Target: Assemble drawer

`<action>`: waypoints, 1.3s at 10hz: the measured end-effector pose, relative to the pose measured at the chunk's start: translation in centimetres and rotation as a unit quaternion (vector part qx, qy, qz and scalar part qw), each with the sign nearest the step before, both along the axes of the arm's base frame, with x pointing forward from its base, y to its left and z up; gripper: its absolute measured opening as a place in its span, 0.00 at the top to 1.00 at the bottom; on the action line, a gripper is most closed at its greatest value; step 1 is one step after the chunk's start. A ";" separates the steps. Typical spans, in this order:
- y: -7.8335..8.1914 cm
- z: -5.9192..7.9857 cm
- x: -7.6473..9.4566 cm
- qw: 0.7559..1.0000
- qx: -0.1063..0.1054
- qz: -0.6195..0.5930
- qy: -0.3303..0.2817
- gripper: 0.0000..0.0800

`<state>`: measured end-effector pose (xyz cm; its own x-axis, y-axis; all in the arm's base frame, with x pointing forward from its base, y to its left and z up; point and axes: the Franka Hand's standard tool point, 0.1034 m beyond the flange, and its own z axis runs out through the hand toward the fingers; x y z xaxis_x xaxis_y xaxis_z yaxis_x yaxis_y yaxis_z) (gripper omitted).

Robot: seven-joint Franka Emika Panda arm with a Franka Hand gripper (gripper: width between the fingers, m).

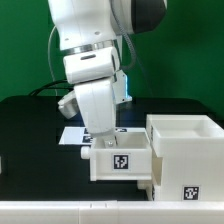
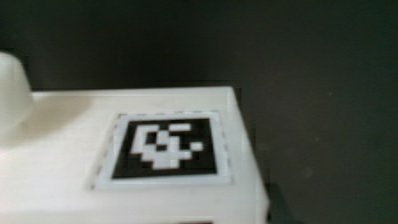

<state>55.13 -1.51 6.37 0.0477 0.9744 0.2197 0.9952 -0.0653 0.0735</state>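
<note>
Drawer parts on black table (image 1: 30, 120), near side, toward exterior view's right. Count: 2 white pieces visible. 1 large open-topped box (image 1: 182, 150), hollow inside, one marker tag on its near face, low near the middle. 1 smaller white box piece (image 1: 122, 160) just beside it on exterior view's left, touching or nearly so; cannot tell if seated in. Smaller piece carries one tag on its near face.

Wrist view: 1 white flat surface w/ 1 black-and-white tag (image 2: 166, 148) in a thin dashed border, blurred; dark table beyond the edge. Rounded white shape at frame edge, unclear what.

Marker board (image 1: 75, 134): 1, flat on table behind the smaller piece, partly hidden by arm, tags partly visible.

Arm: 1 Panda, white, coming down from top of frame, wrist pointing straight down over smaller piece. Gripper (image 1: 104, 141) sits at that piece's top, far-left corner. Fingers mostly hidden behind piece and hand body; opening width: cannot tell; gripping the piece.

Backdrop green; cable trails off arm to exterior view's left.
</note>
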 end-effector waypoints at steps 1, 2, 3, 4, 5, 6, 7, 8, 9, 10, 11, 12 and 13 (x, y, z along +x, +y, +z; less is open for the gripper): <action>0.0 0.1 0.2 1.000 -0.003 0.007 0.000 0.95; 0.1 -0.1 0.1 1.000 -0.004 0.011 0.000 0.95; 0.2 -0.3 0.0 1.000 -0.005 0.016 0.001 0.95; 0.3 -0.6 -0.2 1.000 -0.005 0.016 0.000 0.95; 0.4 -1.0 -0.7 1.000 -0.006 0.013 -0.009 0.95; 0.3 -1.7 -1.6 1.000 -0.009 0.010 -0.013 0.95; 0.3 -1.8 -1.7 1.000 -0.008 0.006 -0.011 0.95; 0.3 -1.8 -1.6 1.000 -0.008 0.000 -0.010 0.95; 0.3 -1.8 -1.4 1.000 -0.007 -0.010 -0.009 0.95; 0.3 -1.6 -1.0 1.000 -0.006 -0.020 -0.010 0.95; -0.1 -1.6 -1.0 1.000 -0.004 -0.027 -0.008 0.95; -1.3 -1.8 -1.3 0.999 0.001 -0.046 0.000 0.95; -1.4 -1.8 -1.3 0.999 -0.001 -0.044 0.000 0.95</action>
<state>53.79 -2.89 4.57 0.1332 0.9670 0.2170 0.9855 -0.1524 0.0743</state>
